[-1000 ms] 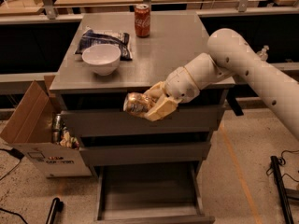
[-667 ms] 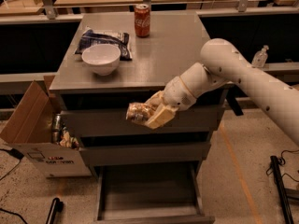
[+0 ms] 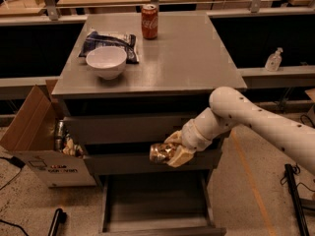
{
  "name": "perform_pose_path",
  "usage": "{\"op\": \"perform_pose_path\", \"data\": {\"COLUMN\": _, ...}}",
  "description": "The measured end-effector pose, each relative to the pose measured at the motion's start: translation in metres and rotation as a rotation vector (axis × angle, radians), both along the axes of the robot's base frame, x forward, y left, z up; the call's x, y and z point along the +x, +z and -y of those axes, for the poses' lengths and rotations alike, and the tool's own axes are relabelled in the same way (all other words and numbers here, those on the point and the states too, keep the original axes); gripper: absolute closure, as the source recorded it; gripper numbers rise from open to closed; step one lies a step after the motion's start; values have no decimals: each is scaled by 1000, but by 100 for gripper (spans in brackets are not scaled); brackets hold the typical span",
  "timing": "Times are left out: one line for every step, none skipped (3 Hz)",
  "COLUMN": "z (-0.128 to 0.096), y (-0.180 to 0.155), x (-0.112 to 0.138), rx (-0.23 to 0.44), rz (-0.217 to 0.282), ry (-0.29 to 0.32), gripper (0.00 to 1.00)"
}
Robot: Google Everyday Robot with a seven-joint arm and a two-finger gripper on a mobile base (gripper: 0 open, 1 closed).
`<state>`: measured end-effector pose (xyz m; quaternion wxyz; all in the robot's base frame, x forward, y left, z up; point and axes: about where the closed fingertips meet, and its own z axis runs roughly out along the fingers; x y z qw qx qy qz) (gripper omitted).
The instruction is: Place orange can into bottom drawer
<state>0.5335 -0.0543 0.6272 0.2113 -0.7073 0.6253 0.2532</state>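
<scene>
The orange can (image 3: 159,153) lies on its side in my gripper (image 3: 172,151), whose tan fingers are shut around it. The gripper hangs in front of the middle drawer's face, above the back part of the bottom drawer (image 3: 115,208). The bottom drawer is pulled open below; it is a grey tray with a bare flat floor. My white arm (image 3: 256,119) reaches in from the right.
On the cabinet top (image 3: 187,58) stand a red cola can (image 3: 149,21), a white bowl (image 3: 106,61) and a dark snack bag (image 3: 106,41). An open cardboard box (image 3: 37,141) with cans stands left of the cabinet. A bottle (image 3: 273,59) sits on the right ledge.
My gripper has moved down with the orange can, from the top drawer's height to the middle drawer's front, closer to the open bottom drawer.
</scene>
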Motion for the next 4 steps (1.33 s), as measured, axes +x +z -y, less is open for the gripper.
{"op": "perform_pose_path", "data": {"z": 1, "y": -7, "x": 1, "rx": -4, "rz": -6, "ry": -3, "gripper": 100}}
{"op": "perform_pose_path", "data": {"z": 21, "y": -75, "x": 14, "rx": -38, "rz": -51, "ry": -58, "gripper": 100}}
{"op": "perform_pose_path", "data": {"z": 47, "y": -151, "x": 3, "rx": -51, "rz": -10, "ry": -81, "gripper": 100}}
{"op": "perform_pose_path", "data": {"z": 76, "y": -178, "x": 3, "rx": 54, "rz": 90, "ry": -160, "gripper": 100}}
